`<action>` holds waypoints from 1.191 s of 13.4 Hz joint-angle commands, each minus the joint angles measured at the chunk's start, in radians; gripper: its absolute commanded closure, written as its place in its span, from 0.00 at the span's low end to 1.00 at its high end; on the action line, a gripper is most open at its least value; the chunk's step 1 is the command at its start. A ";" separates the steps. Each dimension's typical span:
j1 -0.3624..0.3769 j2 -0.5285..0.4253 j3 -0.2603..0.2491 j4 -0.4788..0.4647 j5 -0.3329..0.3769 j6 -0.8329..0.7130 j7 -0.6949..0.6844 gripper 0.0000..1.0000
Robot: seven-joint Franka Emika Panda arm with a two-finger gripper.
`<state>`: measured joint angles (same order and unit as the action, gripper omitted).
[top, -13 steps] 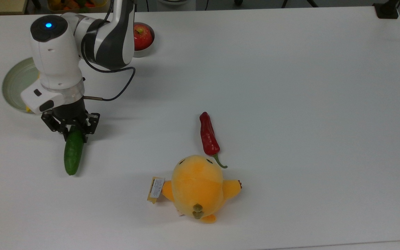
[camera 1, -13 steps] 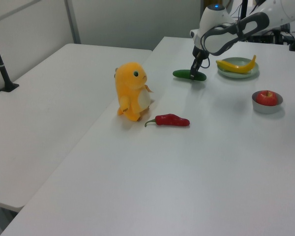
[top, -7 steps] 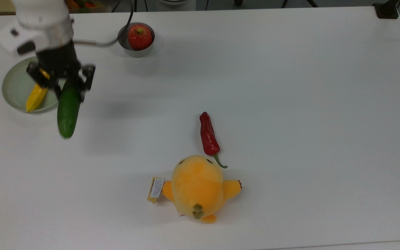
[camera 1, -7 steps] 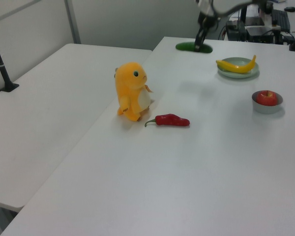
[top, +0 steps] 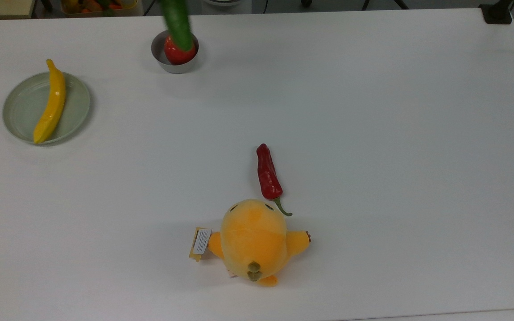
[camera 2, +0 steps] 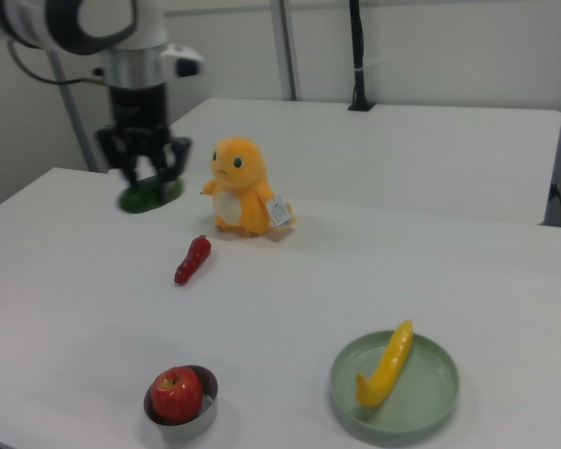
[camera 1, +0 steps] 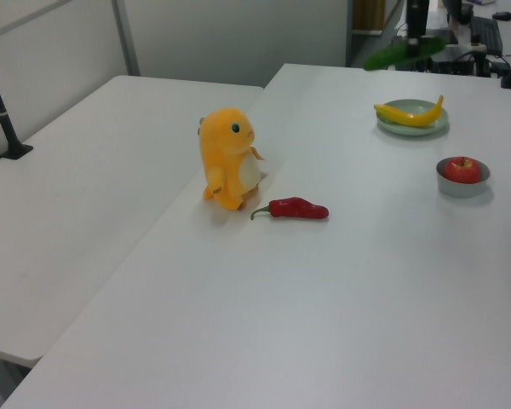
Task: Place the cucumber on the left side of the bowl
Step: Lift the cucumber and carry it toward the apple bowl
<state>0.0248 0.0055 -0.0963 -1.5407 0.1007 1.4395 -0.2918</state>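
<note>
in the right view's foreground, the bowl [camera 2: 181, 404] sits nearest the camera on the white table [camera 2: 290, 309], a small grey metal one with a red apple [camera 2: 177, 392] inside it. just to the right view's right of the bowl lies a pale green plate [camera 2: 421, 398] carrying a yellow banana [camera 2: 386, 363] laid across it. beyond the bowl, mid-table, a red chilli pepper [camera 2: 192, 259] lies on the bare surface, and just behind it stands an orange plush toy [camera 2: 242, 187] with a paper tag at its side. at the right view's upper left, the gripper [camera 2: 146, 168] hangs straight down from the white arm [camera 2: 84, 23], its two black fingers closed around the cucumber [camera 2: 150, 195], which is held lifted above the table.

in the top view the plush toy [top: 253, 240] is nearest the lower edge, the chilli pepper [top: 268, 174] close to it. well beyond them the bowl [top: 175, 52] sits near the table's far edge, and the cucumber [top: 177, 22], seen blurred, overlaps the apple [top: 177, 51] and the bowl in the picture. the plate [top: 76, 102] with its banana [top: 51, 106] lies to the top view's left of the bowl, well apart from it.

in the left view the cucumber [camera 1: 405, 54] shows tilted high in the air above the table.
</note>
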 commanded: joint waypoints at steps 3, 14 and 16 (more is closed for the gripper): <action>0.132 -0.202 0.000 -0.316 0.056 -0.090 0.034 0.88; 0.149 -0.285 0.069 -0.823 -0.021 0.430 0.201 0.88; 0.138 -0.283 0.069 -0.881 -0.050 0.549 0.212 0.88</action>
<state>0.1643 -0.2444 -0.0271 -2.3327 0.0936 1.8533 -0.1153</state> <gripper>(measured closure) 0.533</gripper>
